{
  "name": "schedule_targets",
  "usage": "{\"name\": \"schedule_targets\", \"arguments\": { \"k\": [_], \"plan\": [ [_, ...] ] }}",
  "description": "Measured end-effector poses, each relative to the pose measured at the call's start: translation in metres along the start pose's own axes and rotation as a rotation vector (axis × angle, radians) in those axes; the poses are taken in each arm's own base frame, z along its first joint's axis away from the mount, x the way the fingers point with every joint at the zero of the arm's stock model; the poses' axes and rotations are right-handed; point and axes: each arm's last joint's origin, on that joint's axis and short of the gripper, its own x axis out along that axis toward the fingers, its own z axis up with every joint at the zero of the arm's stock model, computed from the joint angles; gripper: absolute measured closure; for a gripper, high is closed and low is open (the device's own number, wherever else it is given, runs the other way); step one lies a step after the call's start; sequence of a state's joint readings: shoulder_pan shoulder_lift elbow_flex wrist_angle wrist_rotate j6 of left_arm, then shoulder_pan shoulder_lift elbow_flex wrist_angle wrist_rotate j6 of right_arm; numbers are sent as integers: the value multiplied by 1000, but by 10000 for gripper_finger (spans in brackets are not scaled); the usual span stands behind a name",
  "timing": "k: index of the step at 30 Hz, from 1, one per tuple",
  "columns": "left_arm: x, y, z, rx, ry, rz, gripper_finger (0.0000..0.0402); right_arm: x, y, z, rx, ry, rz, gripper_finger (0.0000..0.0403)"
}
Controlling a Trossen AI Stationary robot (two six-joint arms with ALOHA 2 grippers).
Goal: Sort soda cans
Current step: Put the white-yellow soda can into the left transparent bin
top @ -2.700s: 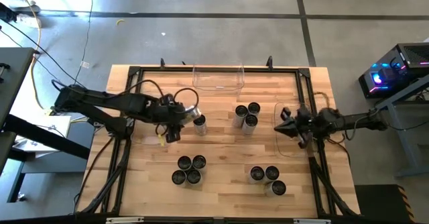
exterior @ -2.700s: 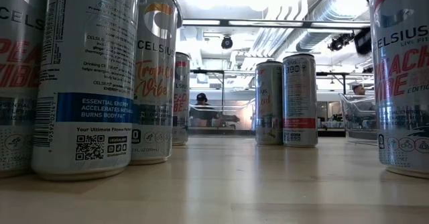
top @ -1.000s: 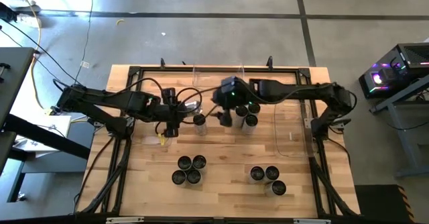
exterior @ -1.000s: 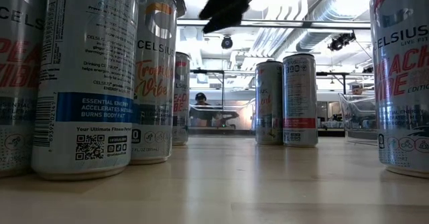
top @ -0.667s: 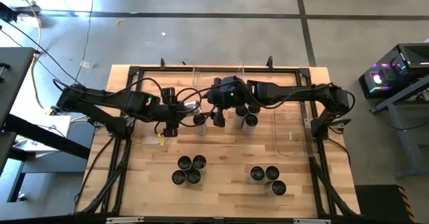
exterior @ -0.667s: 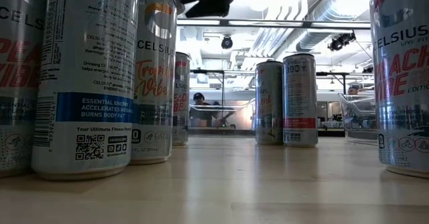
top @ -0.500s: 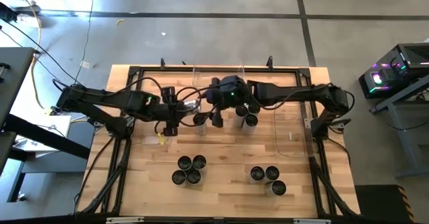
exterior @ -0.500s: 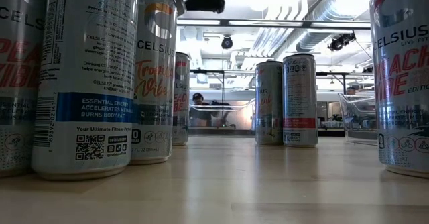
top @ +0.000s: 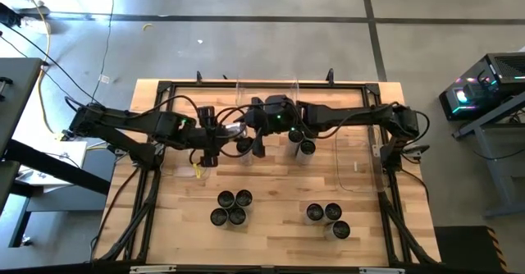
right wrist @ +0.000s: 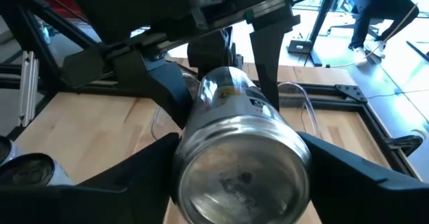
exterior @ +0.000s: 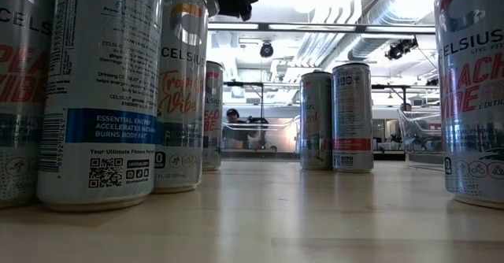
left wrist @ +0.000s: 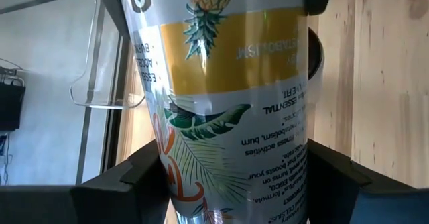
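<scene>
1. Our left gripper (top: 223, 134) pinches a pineapple-print can (left wrist: 231, 110) held off the table near centre, presenting it for a handoff, we judge.
2. Our right gripper (top: 254, 139) straddles the same can's far end (right wrist: 241, 167), fingers (right wrist: 365, 177) spread either side; no clamp visible yet.
3. Most remaining cans (top: 230, 207) stand clustered.

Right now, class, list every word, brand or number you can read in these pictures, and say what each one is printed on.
"CELSIUS": silver can beside the nearest left can.
"Tropical Vibe": same can, partly hidden.
"ESSENTIAL ENERGY ACCELERATES METAB...": blue band on nearest silver can.
"Your Ultimate Fitness Partner": above that can's QR code.
"CELSIUS", "PEACH VIBE": silver can at the right edge.
Small print on the pineapple-printed can in the left gripper: upside down, mostly unreadable.
Far cans: too small.
</scene>
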State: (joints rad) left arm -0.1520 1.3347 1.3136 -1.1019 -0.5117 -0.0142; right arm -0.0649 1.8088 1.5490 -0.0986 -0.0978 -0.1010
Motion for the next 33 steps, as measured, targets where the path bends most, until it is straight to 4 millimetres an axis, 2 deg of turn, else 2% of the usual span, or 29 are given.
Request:
{"name": "schedule_targets", "arguments": {
  "k": [2,9,12,17,20,24,28,33],
  "plan": [
    [0,0,0,0,2,5,148,0,0,0,0,2,-7,160],
    [0,1,-1,23,9,26,115,0,6,1,-15,10,-68,161],
    [-6,7,-9,-8,39,96,109,-4,16,2,-90,59,-271,161],
    [-31,19,-31,-140,12,166,108,-14,38,9,-257,117,-610,161],
    [-49,26,-50,-262,-93,191,107,-17,56,3,-351,168,-757,161],
    [-61,25,-74,-404,-280,151,107,-24,85,-27,-478,160,-863,161],
    [-58,19,-88,-539,-516,72,107,-47,111,-47,-569,-15,-923,161],
    [-43,5,-83,-607,-806,-93,107,-67,128,-64,-643,-172,-976,161]
  ]
}}
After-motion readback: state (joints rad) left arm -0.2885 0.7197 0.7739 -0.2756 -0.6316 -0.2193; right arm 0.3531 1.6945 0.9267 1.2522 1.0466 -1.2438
